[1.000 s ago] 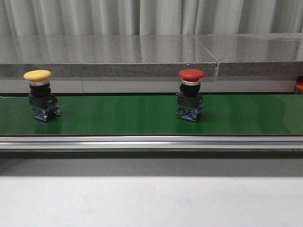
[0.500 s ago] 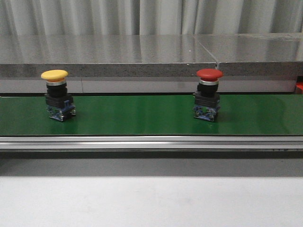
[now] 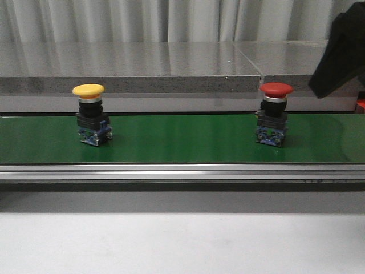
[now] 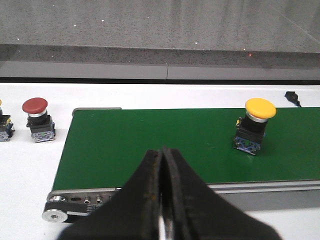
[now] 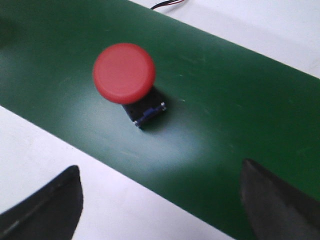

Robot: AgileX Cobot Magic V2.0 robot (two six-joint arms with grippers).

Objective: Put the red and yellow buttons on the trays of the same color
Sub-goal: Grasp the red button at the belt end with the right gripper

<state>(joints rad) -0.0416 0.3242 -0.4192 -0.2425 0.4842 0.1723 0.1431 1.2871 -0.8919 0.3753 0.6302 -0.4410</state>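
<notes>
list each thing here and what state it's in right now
yellow button: upright on the green belt, untouched
red button: upright on the belt, not gripped
second red button: upright on the white table, off the belt
left gripper: shut, empty
right gripper: open above the red button

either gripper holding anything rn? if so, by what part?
Nothing held. Left gripper is shut on air; right gripper is open above the red button, which stands on the belt.

The belt (image 3: 182, 140) is plain dark green. One button (image 3: 89, 89) has a yellow cap, the other button (image 3: 276, 88) a red cap, both on black bodies with blue bases. The surface (image 3: 182, 240) is white. The right hand (image 5: 160, 200) is black.
</notes>
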